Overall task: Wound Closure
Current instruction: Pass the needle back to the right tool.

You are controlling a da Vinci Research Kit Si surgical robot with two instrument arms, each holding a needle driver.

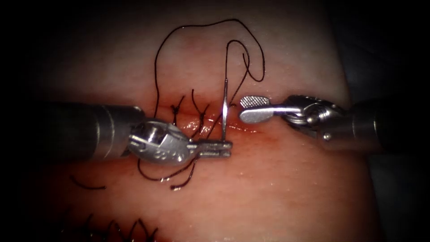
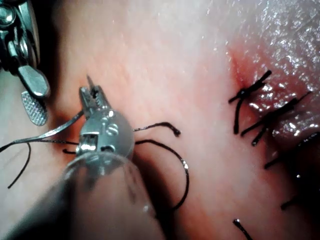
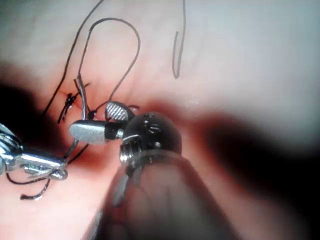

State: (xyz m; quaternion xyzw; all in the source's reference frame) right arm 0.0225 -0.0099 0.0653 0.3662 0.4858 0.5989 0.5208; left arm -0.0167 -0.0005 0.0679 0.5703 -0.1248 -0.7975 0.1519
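Here the needle [image 1: 224, 110] stands nearly upright over the cut [image 1: 242, 127], its lower end clamped in the left tool [image 1: 219, 149], whose jaws are closed on it close to one end of the curve. The rest of the needle rises free above the tissue [image 1: 277, 188]; whether its held end touches the surface cannot be told. From the needle's upper end the thread [image 1: 201, 27] climbs, arcs over in a narrow loop and drops back to the cut close beside the needle. Cut ends [image 1: 179, 181] of thread curl on the tissue just below the left tool, and another short piece [image 1: 87, 184] lies farther left.

The right tool [image 1: 254, 109] comes in from the right with its jaws parted, holding nothing, its tips just beside the needle's shaft at about mid-height. In the left wrist view the left tool [image 2: 91, 95] grips the needle's end, with thread trailing off to the side, and the right tool's open jaws [image 2: 34, 97] hang nearby. In the right wrist view the right tool [image 3: 100, 122] sits spread next to the needle [image 3: 82, 102]. Red fluid [image 1: 210, 125] glistens along the cut, and more stitches [image 1: 130, 228] mark the near edge of the tissue.
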